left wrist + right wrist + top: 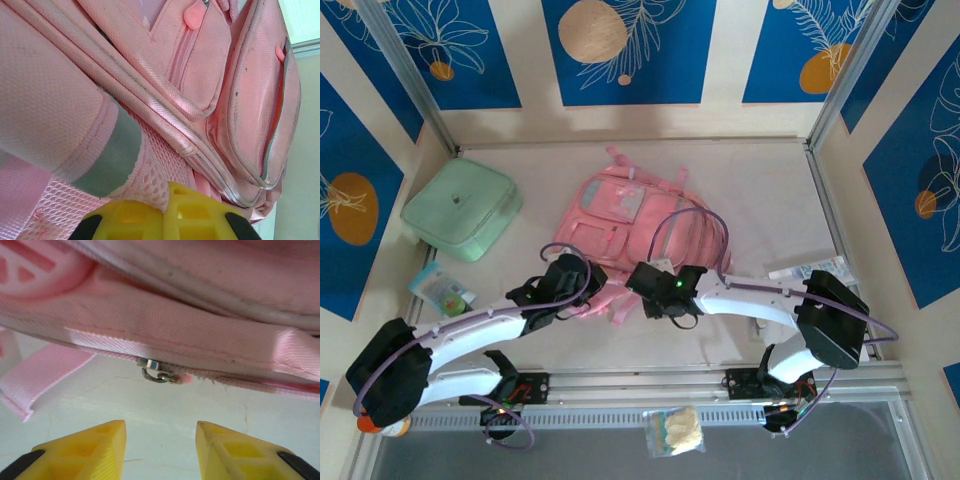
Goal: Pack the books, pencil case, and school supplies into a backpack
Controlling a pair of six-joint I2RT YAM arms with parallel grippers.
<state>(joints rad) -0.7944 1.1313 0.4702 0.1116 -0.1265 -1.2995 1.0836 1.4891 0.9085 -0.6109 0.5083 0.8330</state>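
Bare white table point(165, 400) lies under and just ahead of the right gripper point(160, 437). Its yellow fingers stand moderately apart with nothing between them. Straight ahead, the edge of the large pink fabric backpack point(200, 315) runs across its whole front. A small metal zip ring point(154, 371) hangs from that edge, in line with the gap between the fingers. To this gripper's left, a flat pink webbing strap point(45, 372) trails over the table.

The left gripper point(164, 207) has its yellow jaws pressed together, tips against the backpack's pink mesh. Whether any mesh is pinched I cannot tell. A padded strap and zipped pockets crowd close ahead of it.

A mint green square fabric pouch point(460, 208) sits well off to the left gripper's left, and a small teal packet point(442, 288) lies nearer on that side.

The left arm point(470, 335) and right arm point(760, 295) both reach forward low and angle inward. Their wrists are near each other at the backpack's near edge.
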